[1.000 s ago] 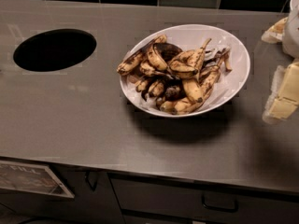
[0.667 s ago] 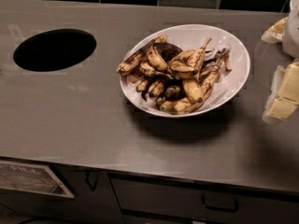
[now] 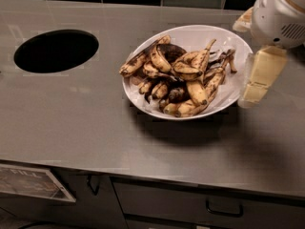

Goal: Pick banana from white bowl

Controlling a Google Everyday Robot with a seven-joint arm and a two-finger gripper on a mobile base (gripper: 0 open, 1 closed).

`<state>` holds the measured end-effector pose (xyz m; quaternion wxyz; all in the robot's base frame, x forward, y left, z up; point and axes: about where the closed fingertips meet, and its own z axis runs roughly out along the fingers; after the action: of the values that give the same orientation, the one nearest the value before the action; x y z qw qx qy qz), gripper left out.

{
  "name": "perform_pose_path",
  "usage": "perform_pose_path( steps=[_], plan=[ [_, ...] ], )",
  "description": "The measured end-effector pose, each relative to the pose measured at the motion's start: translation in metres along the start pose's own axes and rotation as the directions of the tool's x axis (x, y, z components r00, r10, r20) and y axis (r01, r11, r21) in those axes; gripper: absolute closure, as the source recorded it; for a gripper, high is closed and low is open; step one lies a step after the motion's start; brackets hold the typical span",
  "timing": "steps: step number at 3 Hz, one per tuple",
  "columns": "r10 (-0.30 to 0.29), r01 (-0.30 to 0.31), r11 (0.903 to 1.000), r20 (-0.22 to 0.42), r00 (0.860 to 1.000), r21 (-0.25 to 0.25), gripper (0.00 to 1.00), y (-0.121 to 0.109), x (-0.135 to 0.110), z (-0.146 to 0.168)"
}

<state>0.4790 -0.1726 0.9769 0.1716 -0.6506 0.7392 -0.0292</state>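
A tilted sign (image 3: 33, 182) on the cabinet front (image 3: 162, 199) below the worktop (image 3: 95, 128), lower left, reads "FILL" in pale capitals; its other lines are illegible. The tool (image 3: 259, 80) hangs at the right edge, just beside the white bowl (image 3: 190, 28).

The grey metal counter (image 3: 86, 128) carries the white bowl (image 3: 193, 33), which sits directly on it just beside the gripper (image 3: 259, 75), on the gripper's left in the view. Farther that way, well beyond the bowl, a round dark hole (image 3: 56, 50) opens in the counter's surface. The gripper itself hangs above the counter's right end, at the bowl's rim.
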Motion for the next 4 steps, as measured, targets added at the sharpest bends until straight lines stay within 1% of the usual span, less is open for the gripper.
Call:
perform_pose_path(
  steps=[1,2,3,4],
  plan=[
    [-0.045,0.045,0.9989,0.004,0.999,-0.009,0.0,-0.017,-0.029,0.006],
    [-0.045,0.045,0.9989,0.004,0.999,-0.009,0.0,-0.017,-0.029,0.006],
    [-0.082,0.082,0.9966,0.007,0.997,-0.01,0.0,-0.023,-0.04,0.014],
    [-0.164,0.164,0.986,-0.003,0.986,-0.033,0.0,-0.031,-0.062,0.027]
  ],
)
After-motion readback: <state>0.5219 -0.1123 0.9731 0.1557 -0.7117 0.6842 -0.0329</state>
